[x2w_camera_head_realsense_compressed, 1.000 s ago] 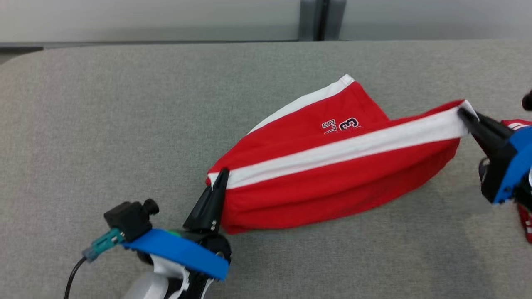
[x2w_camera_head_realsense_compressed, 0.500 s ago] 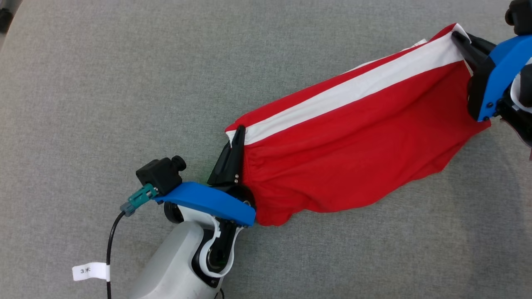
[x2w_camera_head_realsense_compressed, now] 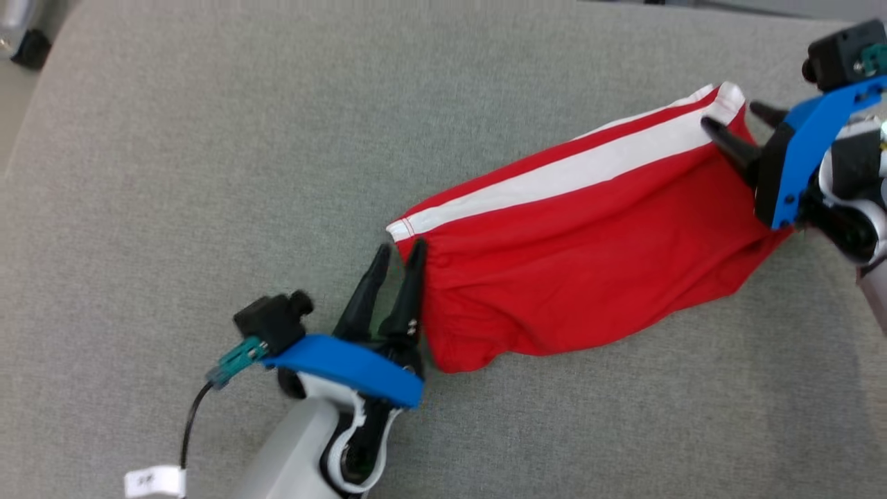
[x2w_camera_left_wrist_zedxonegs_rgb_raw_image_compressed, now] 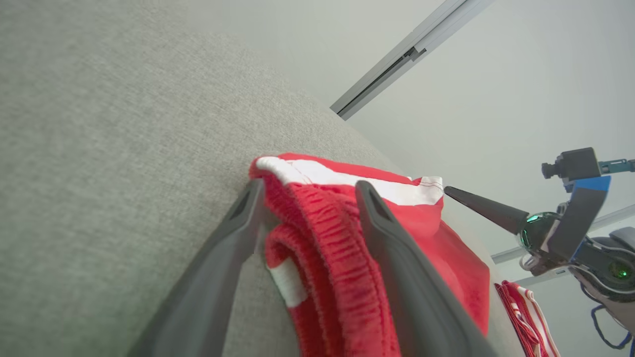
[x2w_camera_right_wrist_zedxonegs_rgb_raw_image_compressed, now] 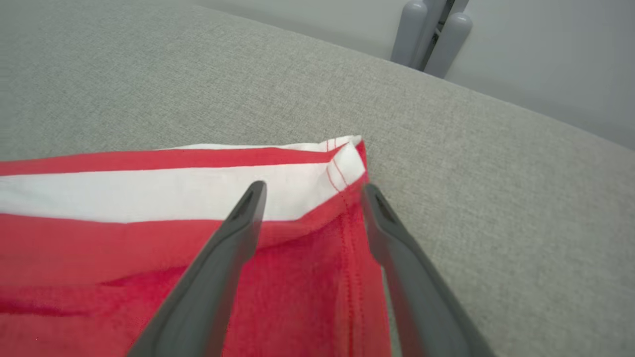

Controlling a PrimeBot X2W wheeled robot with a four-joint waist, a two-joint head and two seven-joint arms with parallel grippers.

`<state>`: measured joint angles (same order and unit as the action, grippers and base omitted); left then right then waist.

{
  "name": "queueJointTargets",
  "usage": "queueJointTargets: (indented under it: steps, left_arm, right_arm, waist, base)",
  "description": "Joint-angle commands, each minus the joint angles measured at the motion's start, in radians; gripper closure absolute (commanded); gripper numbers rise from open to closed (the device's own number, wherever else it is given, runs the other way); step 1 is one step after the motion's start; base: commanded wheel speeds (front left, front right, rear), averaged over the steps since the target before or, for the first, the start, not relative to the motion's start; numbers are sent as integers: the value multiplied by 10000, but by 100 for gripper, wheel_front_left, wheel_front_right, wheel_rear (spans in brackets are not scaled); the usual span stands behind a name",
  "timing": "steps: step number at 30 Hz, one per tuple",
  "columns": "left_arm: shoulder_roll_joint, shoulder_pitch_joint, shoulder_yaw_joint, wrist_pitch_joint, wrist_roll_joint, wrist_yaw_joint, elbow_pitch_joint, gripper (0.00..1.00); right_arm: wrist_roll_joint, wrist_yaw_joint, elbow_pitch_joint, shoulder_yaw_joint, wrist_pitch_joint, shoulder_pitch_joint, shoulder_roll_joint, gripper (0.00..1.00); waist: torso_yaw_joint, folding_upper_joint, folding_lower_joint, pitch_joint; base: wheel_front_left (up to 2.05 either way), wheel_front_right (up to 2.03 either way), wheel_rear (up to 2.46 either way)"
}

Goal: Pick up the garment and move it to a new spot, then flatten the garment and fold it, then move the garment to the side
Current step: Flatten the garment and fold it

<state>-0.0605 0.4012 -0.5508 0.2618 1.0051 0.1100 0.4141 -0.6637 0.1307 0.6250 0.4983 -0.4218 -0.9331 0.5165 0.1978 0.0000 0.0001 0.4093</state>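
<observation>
L claw (x2w_camera_head_realsense_compressed: 400,247): standing spread, gripping nothing, fingers straddling gathered waistband end of red garment (x2w_camera_head_realsense_compressed: 589,277). R claw (x2w_camera_head_realsense_compressed: 731,116): likewise parted and empty, tips flanking white-striped hem corner. Lying slack betw. both claws on grey tabletop (x2w_camera_head_realsense_compressed: 208,173), wrinkling nr L claw.

Risks, as judged: closing on one layer only, leaving lower layer dragging and bunching; lifting at unequal heights, causing sag and refolding; snagging second red/white cloth (x2w_camera_left_wrist_zedxonegs_rgb_raw_image_compressed: 526,310) lying nr R claw.

Clearance: offering wide bare surface outboard of L claw and ahead of it; running nr tabletop edge beyond R claw tips, limiting travel that way.
</observation>
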Motion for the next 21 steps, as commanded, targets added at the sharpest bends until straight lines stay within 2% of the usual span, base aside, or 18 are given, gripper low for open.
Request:
queueJointTargets:
  steps: [1, 5, 8, 11, 14, 21]
  left_arm:
    - [-277, -344, 253, 26, -154, 6, 59, 0]
    - [-556, -761, 950, 35, -1127, -135, -435, 0]
    - [-949, -932, 1440, 37, -2884, -417, -942, 0]
    - [-849, -966, 1918, 35, -4526, -530, -1484, 0]
    - [-692, -860, 2308, 30, -5724, -456, -1831, 0]
    - [-261, -854, 2880, 31, -6916, -129, -1897, 0]
  right_arm:
    - [-248, 2, 8, 42, -47, 347, 103, 0]
    - [-601, 2, -242, 34, 205, 884, 274, 0]
    - [-595, 2, -234, -194, 679, 1300, 395, 0]
    - [-548, 2, -104, -596, 1236, 1600, 254, 0]
    - [-294, 2, 51, -952, 1939, 1695, 38, 0]
    - [539, 2, 1454, -1794, 3057, 1380, -629, 0]
  waist:
    - [-181, 0, -1, -379]
    - [-258, 0, -1, -925]
    - [-236, 0, -1, -1183]
    - [-144, 0, -1, -1217]
    - [-10, 0, -1, -1075]
    - [326, 0, -1, -517]
  base:
    - [0, 0, 0]
    - [0, 0, 0]
    - [0, 0, 0]
    - [0, 0, 0]
    - [0, 0, 0]
    - [0, 0, 0]
